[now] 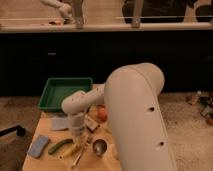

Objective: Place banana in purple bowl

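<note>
Banana [70, 150]: lies near the table's [50, 161] front, beside a green vegetable [59, 146].
Gripper [77, 136]: just above the banana; open or closed cannot be told.
Table: right side hidden by white arm [135, 115].

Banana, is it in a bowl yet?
Out. The banana lies on the table beside the green vegetable, the gripper just above it.

The gripper [77, 134] hangs in a crowded spot: banana [71, 150] just beneath, green vegetable [60, 146] and blue sponge [38, 146] left, purple bowl [99, 146] right — the bulky arm [135, 120] walls off the right side.
</note>
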`<state>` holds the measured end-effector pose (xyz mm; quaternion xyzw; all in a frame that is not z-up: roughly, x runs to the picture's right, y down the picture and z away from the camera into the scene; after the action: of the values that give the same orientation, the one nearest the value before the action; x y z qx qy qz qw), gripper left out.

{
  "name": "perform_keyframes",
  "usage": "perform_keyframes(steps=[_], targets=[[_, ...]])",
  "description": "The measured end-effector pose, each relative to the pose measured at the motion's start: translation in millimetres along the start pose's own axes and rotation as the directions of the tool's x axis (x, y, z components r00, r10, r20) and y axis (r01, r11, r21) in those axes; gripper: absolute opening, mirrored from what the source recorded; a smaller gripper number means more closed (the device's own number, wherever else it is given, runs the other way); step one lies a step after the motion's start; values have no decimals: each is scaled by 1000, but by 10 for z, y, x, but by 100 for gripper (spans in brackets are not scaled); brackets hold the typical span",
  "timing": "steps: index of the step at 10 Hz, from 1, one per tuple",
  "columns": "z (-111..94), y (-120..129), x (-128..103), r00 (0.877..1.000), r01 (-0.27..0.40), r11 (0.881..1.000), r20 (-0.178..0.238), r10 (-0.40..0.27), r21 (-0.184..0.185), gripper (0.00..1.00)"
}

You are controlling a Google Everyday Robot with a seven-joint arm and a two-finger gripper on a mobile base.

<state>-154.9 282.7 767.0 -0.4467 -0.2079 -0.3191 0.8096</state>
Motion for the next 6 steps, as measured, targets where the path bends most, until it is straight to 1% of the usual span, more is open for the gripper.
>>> perform_keyframes(steps=[1,2,3,5,6], targets=[[-92,-17,-81,999,9,1000,-48,-8,13,0],[-159,-20,-142,997,17,1000,-73,-15,25,0],[-225,-2,-144,995,18,999,-98,-14,38,0],[-474,8,-197,989,26,996,-146,-13,87,0],[-576,-1,-207,988,30,994,-156,-13,105,0]])
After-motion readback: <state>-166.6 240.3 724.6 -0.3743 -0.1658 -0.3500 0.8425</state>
